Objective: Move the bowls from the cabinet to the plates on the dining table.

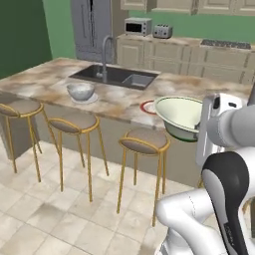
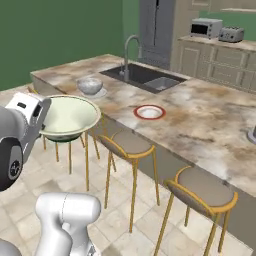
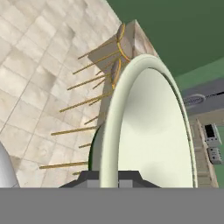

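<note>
My gripper (image 1: 201, 128) is shut on the rim of the cream and green bowl (image 1: 179, 115), which hangs tilted in the air in front of the dining table (image 1: 45, 82), above a stool. In the hand view the bowl (image 3: 148, 131) stands on edge, with the gripper (image 3: 109, 177) clamped on its rim. From the right, the same bowl (image 2: 67, 116) and gripper (image 2: 42, 122) sit at the left. The speckled grey bowl (image 1: 79, 90) rests on the white plate (image 1: 92, 99). Just beyond the held bowl, the red-rimmed plate (image 1: 148, 106) (image 2: 149, 111) lies bare.
Four yellow-framed stools (image 1: 144, 141) line the island's near side. A dark sink (image 1: 115, 76) with a tall tap (image 1: 105, 55) is set into the top. Beyond it, a microwave (image 1: 137, 25) and a toaster (image 1: 162, 31) stand on the back counter under beige wall cabinets (image 1: 174, 5).
</note>
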